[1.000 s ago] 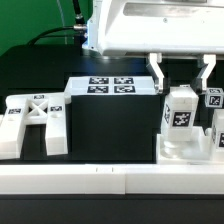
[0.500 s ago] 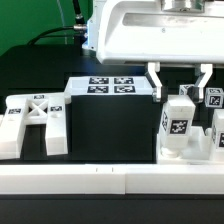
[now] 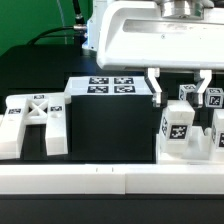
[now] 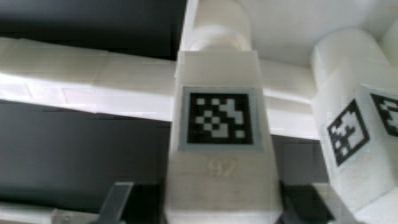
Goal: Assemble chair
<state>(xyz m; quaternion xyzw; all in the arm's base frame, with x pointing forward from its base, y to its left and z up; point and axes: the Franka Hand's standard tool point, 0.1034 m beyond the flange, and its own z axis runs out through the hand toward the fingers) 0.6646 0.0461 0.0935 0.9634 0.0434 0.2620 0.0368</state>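
Exterior view: the gripper hangs over the bench on the exterior view's right. Its jaws pinch the top of an upright white post with a square tag. The post stands among neighbouring blocks, well apart from the X-braced frame.

Wrist view: the post looks like rigid, light, smooth plastic, and is probably slippery. Its flat opposite sides suit the grip.
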